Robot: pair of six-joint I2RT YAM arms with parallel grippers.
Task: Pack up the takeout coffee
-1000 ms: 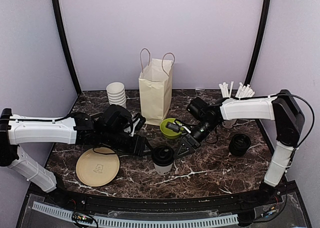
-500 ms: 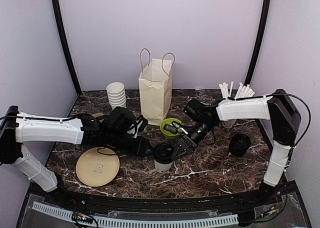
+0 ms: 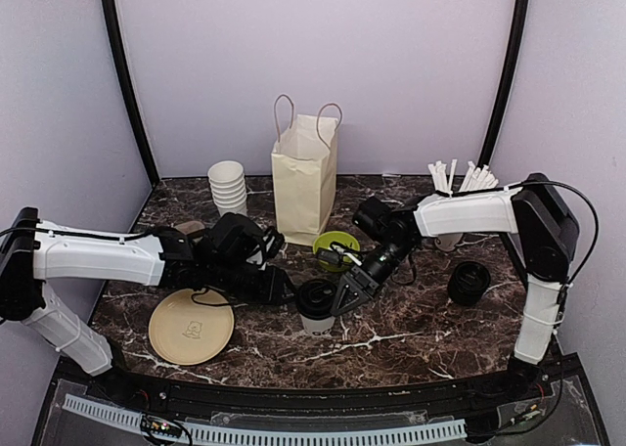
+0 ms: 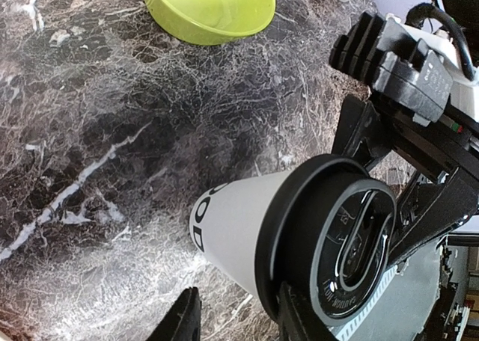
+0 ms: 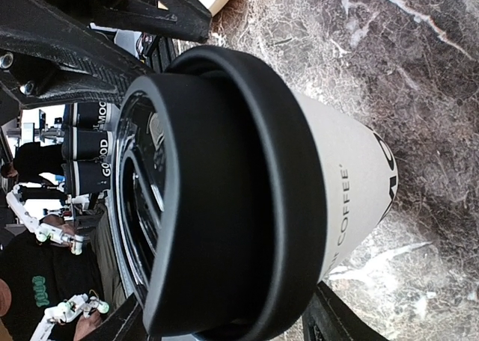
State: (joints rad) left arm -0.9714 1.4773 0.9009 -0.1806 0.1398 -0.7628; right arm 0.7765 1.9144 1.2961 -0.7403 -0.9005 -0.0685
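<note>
The takeout coffee (image 3: pixel 317 307), a small white paper cup with a black lid, stands upright on the marble table between my two grippers. My right gripper (image 3: pixel 344 293) is open. In the right wrist view its fingers straddle the cup (image 5: pixel 329 176) level with the lid, and I cannot tell whether they touch. My left gripper (image 3: pixel 287 291) is open just left of the cup. In the left wrist view its right-hand finger (image 4: pixel 299 318) overlaps the lid rim, and the cup (image 4: pixel 239 225) lies beyond the tips. The paper bag (image 3: pixel 305 177) stands open at the back.
A green bowl (image 3: pixel 335 245) sits just behind the cup. A tan plate (image 3: pixel 192 326) lies front left. Stacked lidless white cups (image 3: pixel 227 185) stand back left. A cup of straws (image 3: pixel 460 184) stands back right, and a stack of black lids (image 3: pixel 469 283) at the right.
Both grippers have closed in on the cup, the right one only slightly. The left jaws have narrowed. The cup has shifted slightly back.
</note>
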